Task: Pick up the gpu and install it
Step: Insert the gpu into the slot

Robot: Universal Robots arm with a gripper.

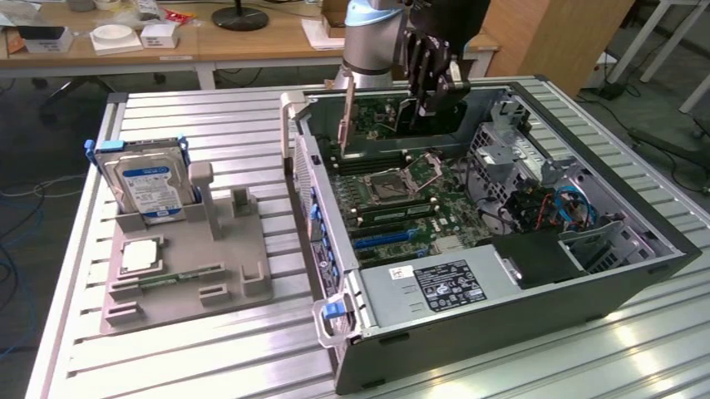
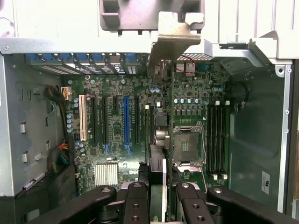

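Got the gripper [image 1: 435,79] clenched on the gpu [image 1: 433,116], hanging edge-down over the motherboard [image 1: 444,199] at the far end of the open computer case [image 1: 521,324]. Looks thin, flat and dark from outside, just a slim edge between the fingers [image 2: 136,203] up close, with a silver bracket [image 2: 174,39] on one end. Spotted a hard drive [image 1: 150,187] standing in the grey tray [image 1: 222,258] at the exterior view's left.

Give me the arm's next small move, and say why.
Probably a small sideways shift toward the blue slot, before any descent. The end effector grips the gpu edge-on above the motherboard, parallel to the slots, but it seems to hang nearer the CPU socket.
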